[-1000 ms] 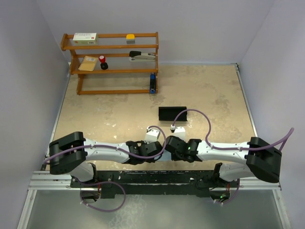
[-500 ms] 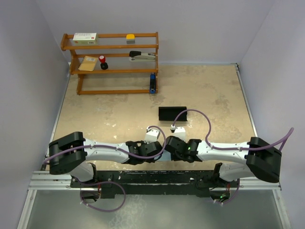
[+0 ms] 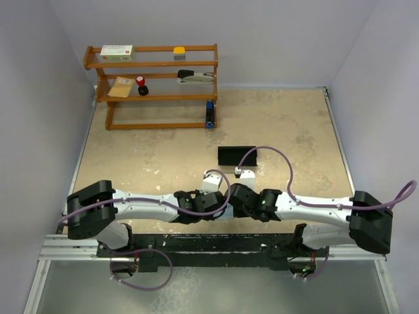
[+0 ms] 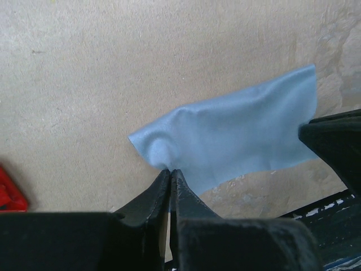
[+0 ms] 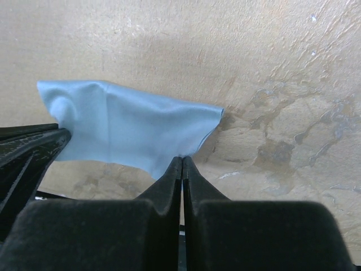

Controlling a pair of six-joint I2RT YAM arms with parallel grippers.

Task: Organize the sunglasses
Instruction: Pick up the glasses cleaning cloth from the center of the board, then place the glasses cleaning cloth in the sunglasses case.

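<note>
Only a bright red corner of the sunglasses (image 4: 8,189) shows, at the left edge of the left wrist view, lying on the tan tabletop (image 3: 163,157). The overhead view does not show them, since the two arms cross over that part of the near edge.

The left gripper (image 4: 170,173) is clenched, its two black fingers pressed together on the near edge of a light blue cloth (image 4: 237,141). The right gripper (image 5: 181,160) is likewise pinched tight, its fingertips meeting on the cloth's opposite edge near a corner. The cloth stretches between the two, rumpled at the left gripper's end, and each wrist view catches the other gripper's dark fingers at its side.

Counted: one pair of sunglasses, seen in part; one blue cloth; one long black case (image 3: 236,156); two grippers.

The sunglasses sit apart from the left gripper, off to the left of its closed fingers in its own view, touching neither the fingers nor the cloth. The right wrist view does not show them.

Farther out, the black case lies on the table just beyond the two wrists. A wooden rack (image 3: 157,64) stands at the far left, with small items on its shelves.
</note>
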